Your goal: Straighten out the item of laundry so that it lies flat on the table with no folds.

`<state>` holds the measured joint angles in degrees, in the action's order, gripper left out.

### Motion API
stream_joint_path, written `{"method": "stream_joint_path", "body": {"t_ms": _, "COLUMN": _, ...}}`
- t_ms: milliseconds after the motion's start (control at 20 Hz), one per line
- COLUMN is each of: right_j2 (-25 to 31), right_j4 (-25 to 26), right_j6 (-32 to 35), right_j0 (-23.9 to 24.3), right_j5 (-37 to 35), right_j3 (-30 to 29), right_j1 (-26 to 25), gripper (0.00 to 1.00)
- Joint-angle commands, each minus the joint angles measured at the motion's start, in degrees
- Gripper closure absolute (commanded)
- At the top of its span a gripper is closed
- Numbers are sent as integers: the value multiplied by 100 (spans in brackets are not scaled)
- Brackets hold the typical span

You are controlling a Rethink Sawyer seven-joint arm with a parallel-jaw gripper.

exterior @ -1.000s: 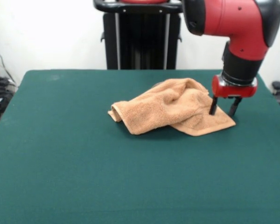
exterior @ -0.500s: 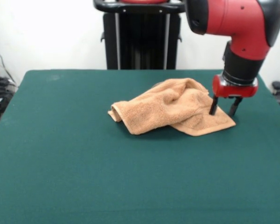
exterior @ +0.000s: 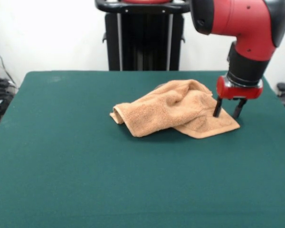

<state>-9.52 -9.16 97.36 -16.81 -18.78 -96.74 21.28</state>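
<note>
No writing readable; claw point(exterior: 227, 114) spread open, empty, over crumpled towel's point(exterior: 175, 114) corner on table point(exterior: 85, 166)

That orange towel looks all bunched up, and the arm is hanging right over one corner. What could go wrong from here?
The end effector hangs open over the towel's right corner. It may close on a single layer, so a pull drags the whole heap along instead of unfolding it. The left end is curled under itself, and a tug from the right might leave that fold in. The corner also lies near the table's right edge, so pulling outward could hang it over.
</note>
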Motion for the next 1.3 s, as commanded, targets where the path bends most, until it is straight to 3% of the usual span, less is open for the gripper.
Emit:
{"method": "stream_joint_path", "body": {"t_ms": 50, "right_j2": 217, "right_j4": -316, "right_j6": 1368, "right_j0": -34, "right_j5": 598, "right_j3": 505, "right_j1": -920, "gripper": 0}}
{"method": "stream_joint_path", "body": {"t_ms": 750, "right_j2": 241, "right_j4": -308, "right_j6": 1377, "right_j0": -5, "right_j5": 580, "right_j3": 387, "right_j1": -873, "gripper": 0}}
{"method": "stream_joint_path", "body": {"t_ms": 800, "right_j2": 210, "right_j4": -322, "right_j6": 1398, "right_j0": -31, "right_j5": 550, "right_j3": 389, "right_j1": -877, "gripper": 100}}
{"method": "stream_joint_path", "body": {"t_ms": 1300, "right_j2": 172, "right_j4": -431, "right_j6": 1477, "right_j0": -84, "right_j5": 635, "right_j3": 360, "right_j1": -882, "gripper": 100}}
